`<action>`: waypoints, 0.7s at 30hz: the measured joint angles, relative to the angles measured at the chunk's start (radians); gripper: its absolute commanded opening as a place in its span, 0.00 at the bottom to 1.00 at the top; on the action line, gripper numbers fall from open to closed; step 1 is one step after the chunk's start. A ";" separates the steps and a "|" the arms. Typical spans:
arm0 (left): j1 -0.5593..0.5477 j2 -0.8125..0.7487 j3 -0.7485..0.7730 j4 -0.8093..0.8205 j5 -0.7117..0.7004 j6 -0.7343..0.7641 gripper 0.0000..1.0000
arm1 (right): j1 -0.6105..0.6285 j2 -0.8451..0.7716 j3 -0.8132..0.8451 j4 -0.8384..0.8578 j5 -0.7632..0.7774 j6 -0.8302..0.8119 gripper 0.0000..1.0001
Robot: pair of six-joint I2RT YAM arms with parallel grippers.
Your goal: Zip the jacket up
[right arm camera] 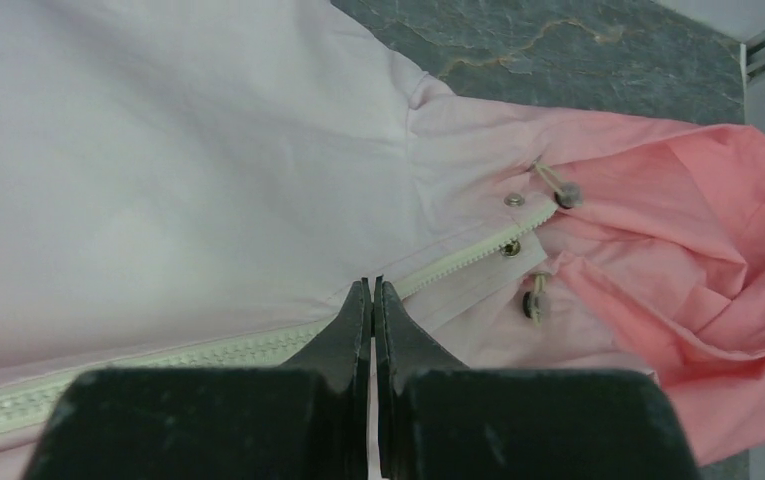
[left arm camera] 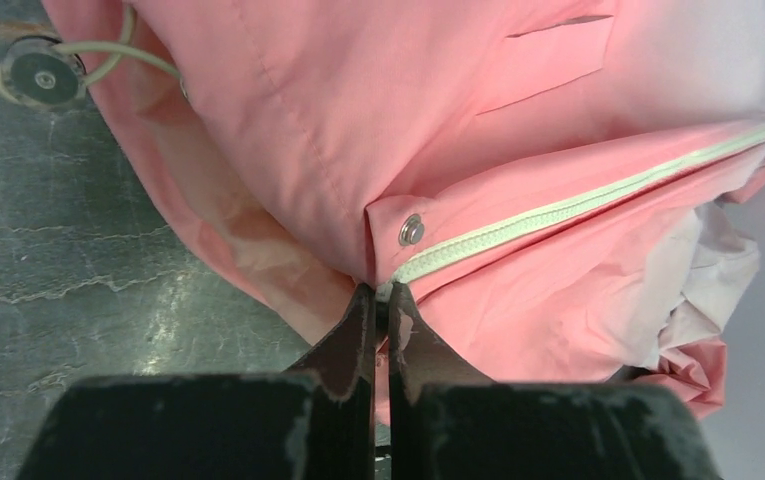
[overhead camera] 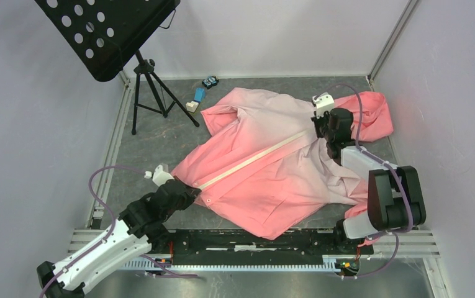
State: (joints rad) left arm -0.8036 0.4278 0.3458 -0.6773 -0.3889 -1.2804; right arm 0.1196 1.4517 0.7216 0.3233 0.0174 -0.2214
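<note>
The pink jacket (overhead camera: 266, 186) lies spread on the grey table, hood at the far right, its cream zipper (overhead camera: 253, 160) running diagonally. My left gripper (overhead camera: 188, 191) is at the zipper's lower end by the hem. In the left wrist view the left gripper (left arm camera: 382, 290) is shut on the bottom end of the zipper (left arm camera: 558, 210), just below a metal snap (left arm camera: 411, 230). My right gripper (overhead camera: 320, 128) is near the zipper's upper end by the collar. In the right wrist view the right gripper (right arm camera: 372, 283) is shut right on the zipper (right arm camera: 158, 355); what it pinches is hidden.
A black music stand (overhead camera: 107, 31) on a tripod (overhead camera: 151, 93) stands at the far left. Small blue and white objects (overhead camera: 199, 94) lie near the back wall. A round grey disc (left arm camera: 33, 72) with a cord lies by the jacket's hem. Walls enclose both sides.
</note>
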 measured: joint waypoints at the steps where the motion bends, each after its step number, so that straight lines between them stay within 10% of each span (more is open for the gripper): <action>1: 0.000 -0.006 0.000 0.002 0.000 -0.005 0.02 | -0.013 0.016 0.009 0.006 -0.017 -0.011 0.00; 18: -0.001 -0.024 0.001 -0.074 -0.028 -0.005 0.02 | -0.164 0.335 0.309 0.045 0.036 -0.188 0.00; 21: -0.001 -0.017 0.001 -0.076 -0.027 -0.005 0.05 | -0.163 0.359 0.323 0.014 0.036 -0.174 0.49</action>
State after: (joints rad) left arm -0.8043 0.4107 0.3470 -0.7528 -0.4164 -1.2854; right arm -0.0433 1.8103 1.0443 0.3370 0.0532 -0.3954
